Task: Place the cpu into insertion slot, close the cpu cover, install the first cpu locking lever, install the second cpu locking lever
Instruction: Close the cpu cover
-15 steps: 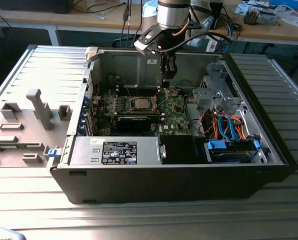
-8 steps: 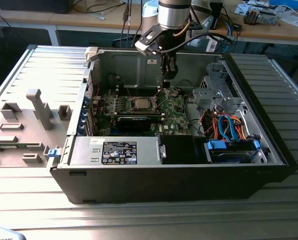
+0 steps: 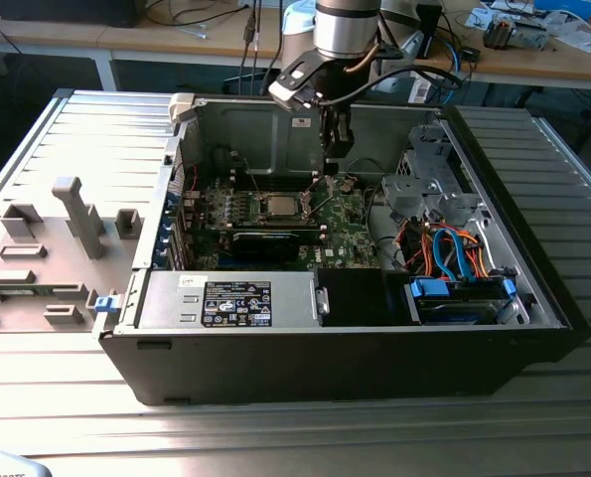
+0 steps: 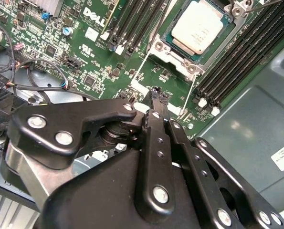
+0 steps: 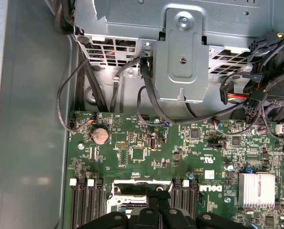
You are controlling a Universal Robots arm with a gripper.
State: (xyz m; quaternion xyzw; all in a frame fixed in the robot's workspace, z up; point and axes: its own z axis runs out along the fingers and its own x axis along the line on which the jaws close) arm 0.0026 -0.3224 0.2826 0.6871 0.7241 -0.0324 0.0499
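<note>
- Hovering low inside the open computer case (image 3: 374,348), the claw (image 3: 332,171) hangs over the green motherboard (image 5: 142,143), right by the socket area.
- Claw check: in the second wrist view its fingers (image 4: 155,129) are clenched together, tips meeting, and nothing shows between them.
- The cpu (image 4: 198,29) lies flat in the insertion slot (image 4: 176,58), silver top up and edges square to the metal rim. That placement looks done to me.
- The cpu cover (image 5: 127,187) reads as the silver windowed frame in the first wrist view. It looks tilted up off the socket, between the two banks of memory slots (image 5: 87,202).
- The claw's tips sit right at that frame's free edge. Touching or just apart, I cannot tell.
- My call: closing the cover is the step in hand.
- Doing it well:
  - Press on the middle of the free edge, not a corner, so the frame swings on its hinge without twisting.
  - Keep it slow and light, because the chip must not shift underneath.
  - Keep the tips off the chip's top.
</note>
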